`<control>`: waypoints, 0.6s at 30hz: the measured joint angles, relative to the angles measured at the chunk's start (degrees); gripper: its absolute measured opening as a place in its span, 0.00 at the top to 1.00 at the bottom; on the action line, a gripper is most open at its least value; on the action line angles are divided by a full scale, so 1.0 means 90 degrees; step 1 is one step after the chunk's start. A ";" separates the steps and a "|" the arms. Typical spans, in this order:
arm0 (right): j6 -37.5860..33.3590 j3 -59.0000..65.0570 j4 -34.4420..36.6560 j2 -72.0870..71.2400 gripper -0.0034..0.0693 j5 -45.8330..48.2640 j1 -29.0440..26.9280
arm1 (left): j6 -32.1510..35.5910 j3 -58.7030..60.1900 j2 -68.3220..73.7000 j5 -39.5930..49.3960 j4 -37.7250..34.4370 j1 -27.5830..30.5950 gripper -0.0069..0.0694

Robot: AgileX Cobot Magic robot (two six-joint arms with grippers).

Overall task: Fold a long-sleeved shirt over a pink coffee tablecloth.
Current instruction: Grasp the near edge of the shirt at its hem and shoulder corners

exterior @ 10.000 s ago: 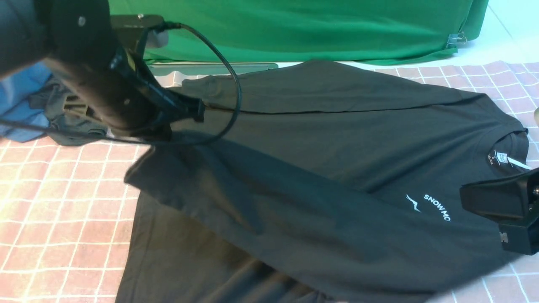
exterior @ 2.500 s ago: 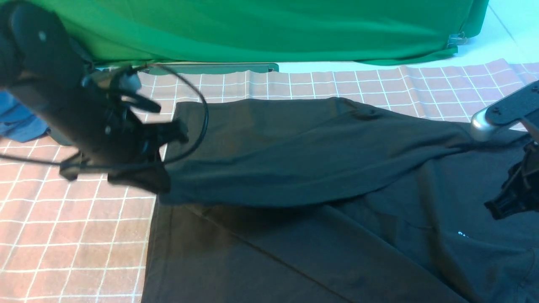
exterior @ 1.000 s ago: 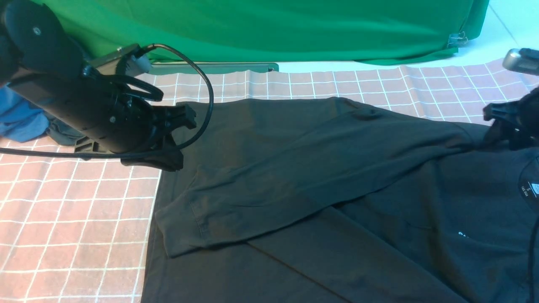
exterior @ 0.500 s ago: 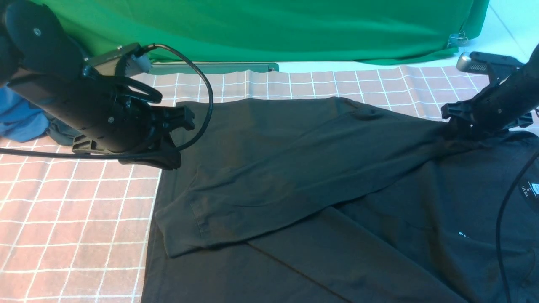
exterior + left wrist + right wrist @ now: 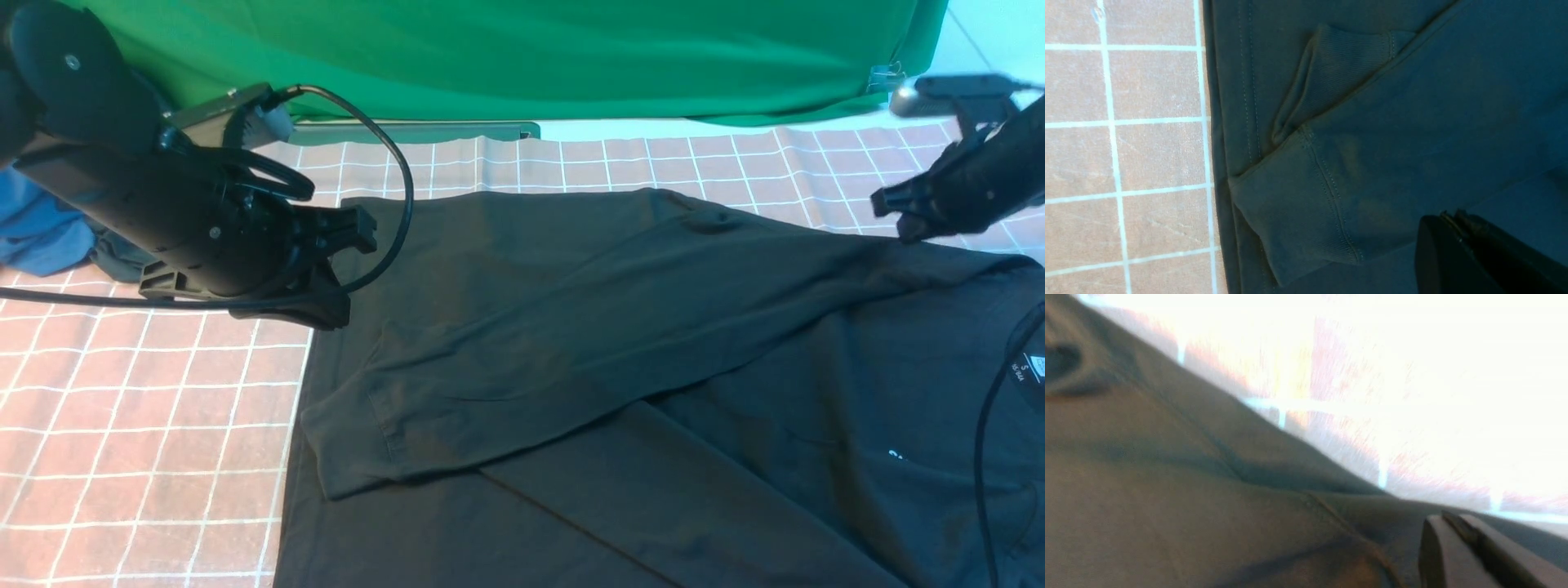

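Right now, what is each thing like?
long-sleeved shirt: lying flat, a sleeve folded across its front.
pink tablecloth: spread out under the shirt.
left jaws: shut, holding nothing.
right jaws: shut by the shirt's shoulder; grip unclear.
green cloth: hanging behind.
blue garment: crumpled, far left.

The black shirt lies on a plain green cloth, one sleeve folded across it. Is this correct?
No: the shirt lies on the pink checked cloth; the green cloth is behind, as the front view shows. The sleeve is folded across.

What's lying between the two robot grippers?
The black shirt, one sleeve folded across it, fills the stretch between left gripper and right gripper; the front view shows it.
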 joint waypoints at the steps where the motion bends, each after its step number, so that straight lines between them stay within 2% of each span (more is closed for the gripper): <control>1: 0.0000 -0.0009 -0.0007 -0.0098 0.90 0.0080 0.0000 | 0.0000 0.0000 0.0000 0.0000 0.0000 0.0000 0.89; 4: 0.0000 -0.0009 -0.0043 -0.0167 0.88 0.0521 0.0000 | 0.0000 0.0000 0.0000 0.0000 0.0000 0.0000 0.89; 5: 0.0000 -0.0009 -0.0074 -0.0142 0.83 0.0749 0.0000 | 0.0006 0.0000 0.0000 0.0000 0.0000 0.0000 0.89; 11: -0.0085 -0.0009 -0.0286 0.0135 0.46 0.0960 0.0058 | 0.0005 0.0000 0.0000 -0.0002 0.0000 0.0000 0.89; 12: -0.0104 -0.0009 -0.0390 0.0189 0.43 0.0959 0.0079 | 0.0005 0.0000 0.0000 -0.0002 0.0000 0.0000 0.89; 15: -0.0066 -0.0009 -0.0670 0.0376 0.39 0.0945 0.0130 | 0.0005 0.0000 0.0000 -0.0002 0.0000 0.0000 0.89; 18: 0.0002 -0.0024 -0.0760 0.0414 0.44 0.0845 0.0136 | 0.0005 0.0000 0.0000 -0.0002 0.0015 0.0000 0.89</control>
